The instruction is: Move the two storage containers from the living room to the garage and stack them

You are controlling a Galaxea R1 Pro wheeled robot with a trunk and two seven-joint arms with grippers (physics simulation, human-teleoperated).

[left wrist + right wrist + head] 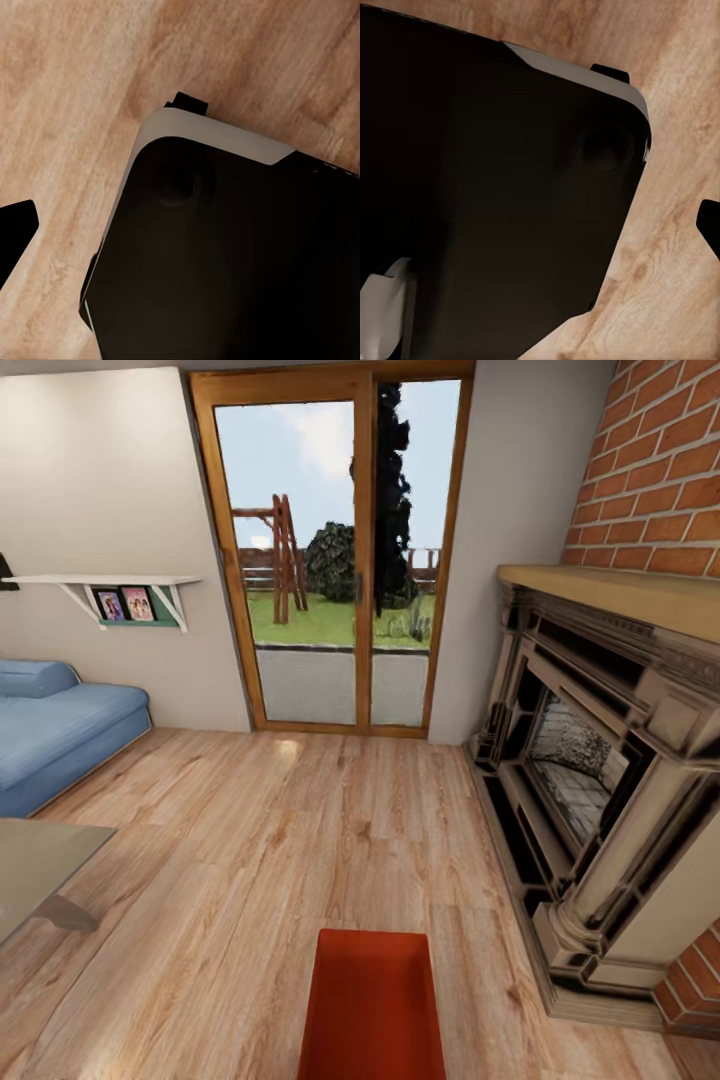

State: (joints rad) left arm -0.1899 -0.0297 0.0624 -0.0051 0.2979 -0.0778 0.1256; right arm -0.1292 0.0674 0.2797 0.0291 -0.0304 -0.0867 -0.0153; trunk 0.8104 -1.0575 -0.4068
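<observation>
Lying on the light wood-plank floor [250,840] of the living room, one orange-red storage container [372,1005] sits at the near edge of the head view, open side up and holding nothing, just left of the brick-and-stone fireplace [610,780]. No readable writing shows anywhere; two small framed photos [125,604] stand under a white wall shelf [100,581]. A blue sofa [55,730] is at the left, wood-framed glass doors [335,560] ahead. Both wrist views show the robot's dark base [225,255] over planks; whether either gripper is wide or narrow cannot be told.
</observation>
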